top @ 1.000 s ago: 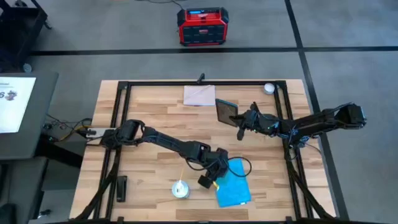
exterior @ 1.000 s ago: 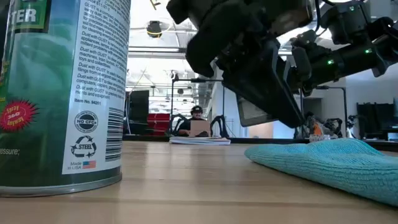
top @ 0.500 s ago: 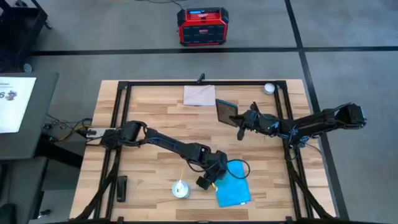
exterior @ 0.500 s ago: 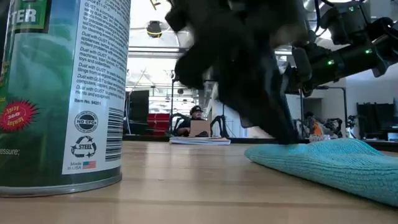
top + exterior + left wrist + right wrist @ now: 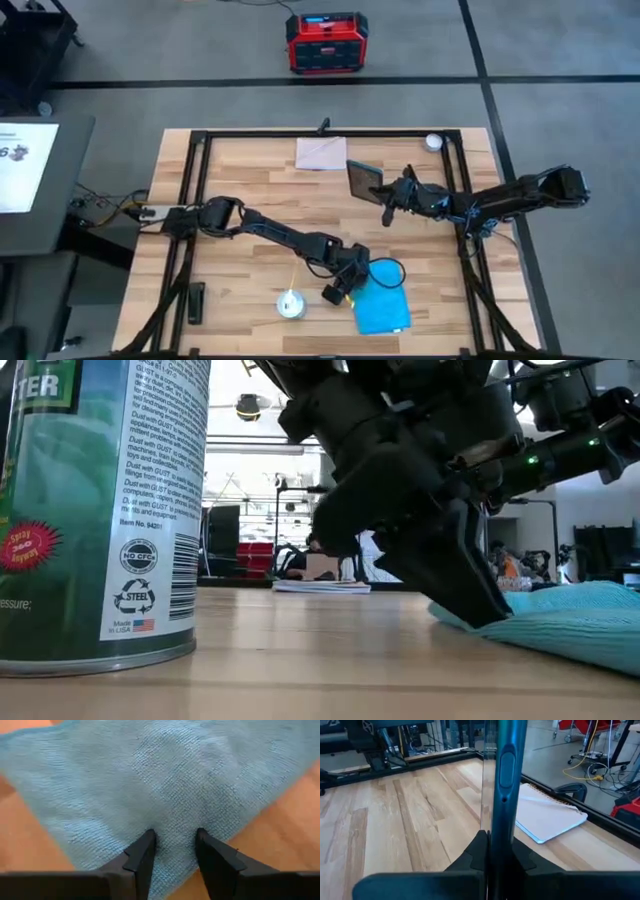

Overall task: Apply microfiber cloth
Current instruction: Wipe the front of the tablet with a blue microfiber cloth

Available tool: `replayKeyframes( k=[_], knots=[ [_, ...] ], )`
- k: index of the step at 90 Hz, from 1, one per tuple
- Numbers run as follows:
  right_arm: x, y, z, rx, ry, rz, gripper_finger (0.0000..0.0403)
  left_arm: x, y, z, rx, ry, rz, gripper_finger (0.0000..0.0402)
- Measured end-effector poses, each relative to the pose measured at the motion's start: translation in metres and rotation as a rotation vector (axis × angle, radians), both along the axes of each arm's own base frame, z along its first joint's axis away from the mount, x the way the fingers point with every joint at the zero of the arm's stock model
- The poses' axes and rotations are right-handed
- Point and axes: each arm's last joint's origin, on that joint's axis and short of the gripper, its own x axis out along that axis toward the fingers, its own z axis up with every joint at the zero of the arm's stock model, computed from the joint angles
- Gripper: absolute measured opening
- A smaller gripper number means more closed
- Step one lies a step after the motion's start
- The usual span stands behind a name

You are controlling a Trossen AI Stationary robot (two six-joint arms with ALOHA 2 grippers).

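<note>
Blue cloth [image 5: 381, 307] lies flat near the table's [image 5: 250, 190] front edge; my left fingers [image 5: 172, 851] straddle its corner, parted, ready to pinch. My right fingers [image 5: 492, 854] clamp the tablet [image 5: 363, 179] upright for wiping.

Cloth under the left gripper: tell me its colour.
Sky blue; the cloth shows best in the left wrist view.
</note>
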Motion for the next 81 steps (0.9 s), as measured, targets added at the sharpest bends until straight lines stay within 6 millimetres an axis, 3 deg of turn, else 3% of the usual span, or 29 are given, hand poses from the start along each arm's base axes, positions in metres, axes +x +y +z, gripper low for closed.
replayKeyframes(
  k=[9,23,40,49,65,81],
  knots=[
    [0.000,0.000,0.000,-0.001,-0.002,0.000,0.0010,0.001,0.004,0.000,0.027,-0.012,0.011,0.0014],
    [0.000,0.000,0.000,-0.001,0.003,0.001,0.0010,0.001,0.007,0.001,0.064,-0.021,0.030,0.0003],
    [0.000,0.001,0.000,-0.002,-0.001,0.004,0.0010,-0.005,0.012,0.030,0.221,-0.058,0.070,0.0001],
    [0.001,0.004,0.002,-0.007,-0.015,0.019,0.0010,-0.011,0.017,0.055,0.320,-0.084,0.110,0.0001],
    [0.002,0.009,0.006,-0.028,-0.058,0.019,0.0010,-0.027,0.026,0.134,0.409,-0.252,0.219,0.0000],
    [0.003,0.018,0.014,-0.028,-0.136,0.059,0.0010,-0.050,0.034,0.193,0.454,-0.376,0.319,0.0000]
  ],
)
